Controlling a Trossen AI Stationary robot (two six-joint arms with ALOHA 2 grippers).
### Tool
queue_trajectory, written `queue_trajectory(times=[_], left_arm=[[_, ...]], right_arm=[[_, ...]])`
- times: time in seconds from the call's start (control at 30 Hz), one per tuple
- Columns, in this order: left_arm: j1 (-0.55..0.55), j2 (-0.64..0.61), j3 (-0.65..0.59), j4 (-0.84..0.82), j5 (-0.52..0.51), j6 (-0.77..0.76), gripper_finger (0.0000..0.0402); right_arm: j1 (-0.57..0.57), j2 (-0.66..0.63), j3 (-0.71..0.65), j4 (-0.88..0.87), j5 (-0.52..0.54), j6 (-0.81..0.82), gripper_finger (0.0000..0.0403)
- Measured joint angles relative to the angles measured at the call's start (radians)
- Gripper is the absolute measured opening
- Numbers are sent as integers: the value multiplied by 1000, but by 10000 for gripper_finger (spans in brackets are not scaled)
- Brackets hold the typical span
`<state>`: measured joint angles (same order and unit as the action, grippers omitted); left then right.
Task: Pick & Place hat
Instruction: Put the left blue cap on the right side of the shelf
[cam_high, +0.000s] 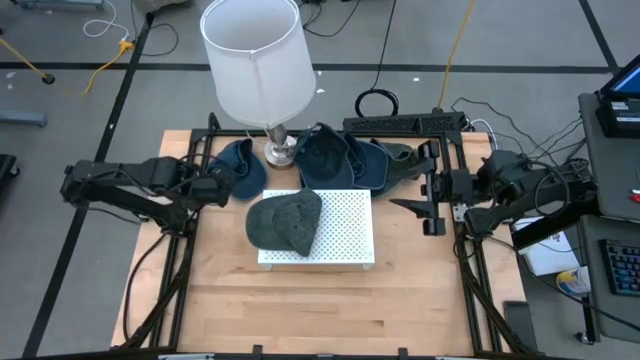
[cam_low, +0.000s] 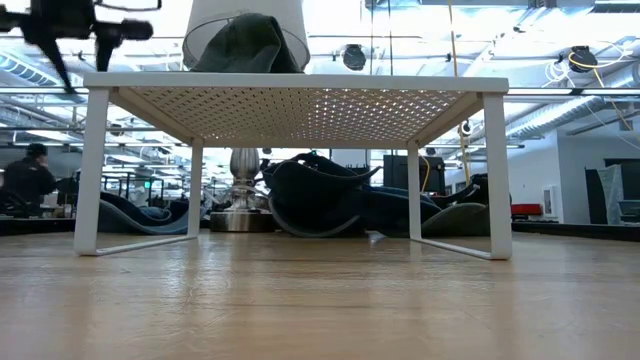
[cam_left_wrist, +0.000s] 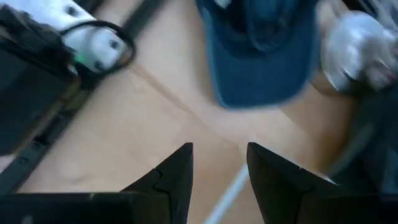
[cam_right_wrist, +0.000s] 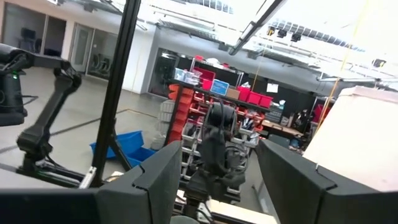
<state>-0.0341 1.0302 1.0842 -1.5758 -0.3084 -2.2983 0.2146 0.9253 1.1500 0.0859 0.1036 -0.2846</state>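
A dark grey hat (cam_high: 285, 222) lies on top of the white perforated rack (cam_high: 345, 235), toward its left end; in the low view the hat (cam_low: 243, 45) shows above the rack's top (cam_low: 300, 80). Behind the rack, more hats lie on the table: a blue one (cam_high: 240, 168) (cam_left_wrist: 261, 56), a dark one (cam_high: 325, 158), and others to the right (cam_high: 385, 162). My left gripper (cam_high: 215, 186) (cam_left_wrist: 219, 163) hangs open left of the rack, pointing down at the table near the blue hat. My right gripper (cam_high: 420, 210) (cam_right_wrist: 217, 177) stands open and high, right of the rack.
A lamp with a white shade (cam_high: 255, 60) stands on its metal base (cam_high: 280, 152) just behind the rack, among the hats. Black frame rails (cam_high: 450, 160) run along the table's sides. Bare wooden tabletop (cam_high: 320, 310) lies in front of the rack.
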Motion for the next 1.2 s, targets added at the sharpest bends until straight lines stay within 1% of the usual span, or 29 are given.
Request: queue_trajectory(times=[0.07, 0.2, 0.53, 0.7, 0.8, 0.9, 1.2], left_arm=[[26, 3, -42, 6, -8, -30, 152], [80, 10, -110, 34, -56, -72, 152], [235, 11, -238, 196, -90, -66, 152], [290, 11, -288, 272, -131, -38, 152], [315, 10, -323, 328, -135, -9, 152], [341, 10, -363, 402, -132, 63, 152], [369, 16, -516, 644, -68, 116, 152]], right_arm=[[0, 0, 0, -1, 0, -24, 208], [-10, 0, 0, -1, 0, -62, 208], [-79, 0, 0, -59, 0, -43, 208], [-95, 0, 0, -64, 0, -42, 208], [-104, 0, 0, -68, -1, -42, 208], [-112, 0, 0, -74, 0, -42, 208], [-130, 0, 0, -99, 0, -38, 208]])
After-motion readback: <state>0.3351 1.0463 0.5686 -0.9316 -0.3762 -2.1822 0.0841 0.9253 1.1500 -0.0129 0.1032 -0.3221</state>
